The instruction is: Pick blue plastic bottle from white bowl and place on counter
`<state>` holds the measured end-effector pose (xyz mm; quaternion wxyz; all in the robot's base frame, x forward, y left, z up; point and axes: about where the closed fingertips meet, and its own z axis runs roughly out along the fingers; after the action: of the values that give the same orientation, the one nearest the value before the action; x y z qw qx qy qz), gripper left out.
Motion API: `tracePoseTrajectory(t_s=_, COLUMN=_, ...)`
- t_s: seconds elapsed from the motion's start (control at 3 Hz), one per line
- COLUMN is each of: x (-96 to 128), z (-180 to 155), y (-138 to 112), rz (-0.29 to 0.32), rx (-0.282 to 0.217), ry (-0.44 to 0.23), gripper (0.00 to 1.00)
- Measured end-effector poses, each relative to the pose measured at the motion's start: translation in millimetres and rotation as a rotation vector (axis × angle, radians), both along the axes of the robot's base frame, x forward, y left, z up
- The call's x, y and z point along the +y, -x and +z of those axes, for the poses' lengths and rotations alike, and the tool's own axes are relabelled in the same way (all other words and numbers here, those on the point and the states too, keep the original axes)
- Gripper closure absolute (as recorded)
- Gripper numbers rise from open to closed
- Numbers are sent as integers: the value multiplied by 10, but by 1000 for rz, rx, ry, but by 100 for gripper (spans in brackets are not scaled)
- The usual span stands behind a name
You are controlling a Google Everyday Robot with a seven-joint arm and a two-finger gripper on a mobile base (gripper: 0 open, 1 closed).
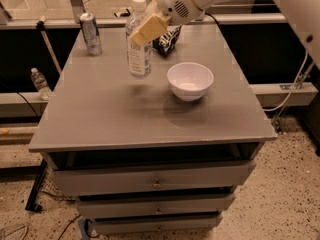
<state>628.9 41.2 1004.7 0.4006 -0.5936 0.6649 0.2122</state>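
No words or numbers can be read anywhere. The white label on the tall, clear bluish plastic bottle (139, 59) shows only a dark mark, with no legible lettering. The robot's hand (144, 31) clasps that bottle near its shoulder, over the flat grey surface (110, 114). The silver can (91, 33) bears no readable print.

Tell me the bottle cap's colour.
White cap, camera view; hand grips the blue plastic bottle just below.
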Motion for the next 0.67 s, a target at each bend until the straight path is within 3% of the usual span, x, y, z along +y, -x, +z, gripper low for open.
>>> tracePoseTrajectory(t_s=0.33, x=300, z=-247, y=62, rz=75, rx=67, ry=15, gripper=100)
tracePoseTrajectory(t_s=0.67, x=361, z=-313, y=58, rz=90, rx=78, ry=14, gripper=100)
